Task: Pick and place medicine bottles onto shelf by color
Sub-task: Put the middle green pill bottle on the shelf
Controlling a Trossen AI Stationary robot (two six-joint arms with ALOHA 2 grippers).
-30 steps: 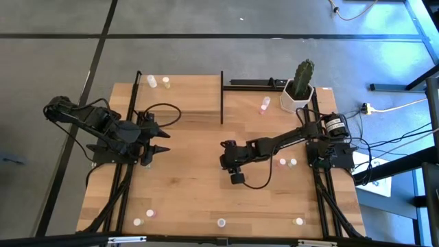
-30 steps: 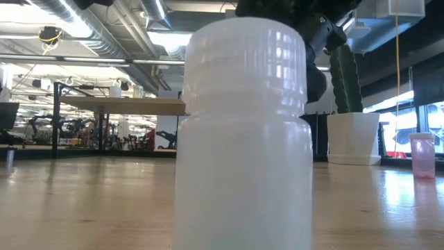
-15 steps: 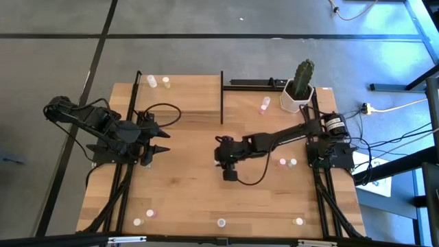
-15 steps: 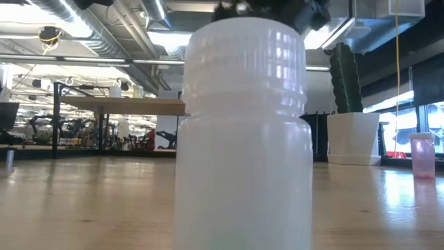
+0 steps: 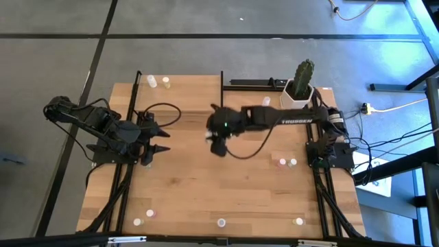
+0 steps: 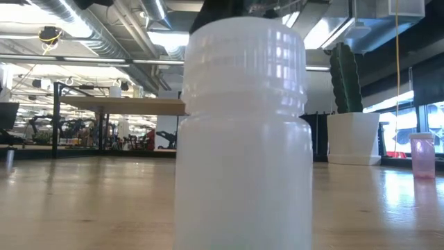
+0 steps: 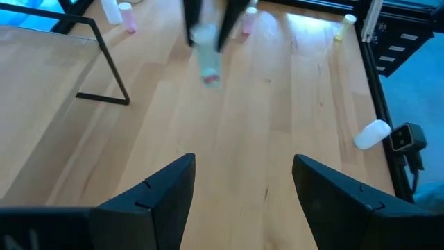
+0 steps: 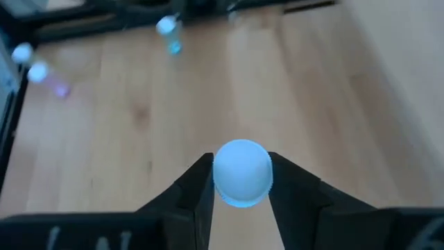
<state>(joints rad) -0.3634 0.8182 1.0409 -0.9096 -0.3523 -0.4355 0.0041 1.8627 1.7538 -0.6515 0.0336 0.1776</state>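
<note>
On wooden tabletop (image 5: 199, 192): scattered medicine bottles (image 5: 287, 162).

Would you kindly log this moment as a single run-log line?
right gripper: shut on bottle, carried mid-table toward shelf | left gripper: open, waiting at left table edge | cactus pot: back right

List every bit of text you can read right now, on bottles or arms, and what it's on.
"TROSSEN": small white lettering along the right arm; this is my best reading.
Bottle gripped in the right tool: its cap and clear body show, no text.
Big white bottle close to the low camera: no label visible.
Open left tool: pale marks on its housing are cut off and unreadable.
</note>
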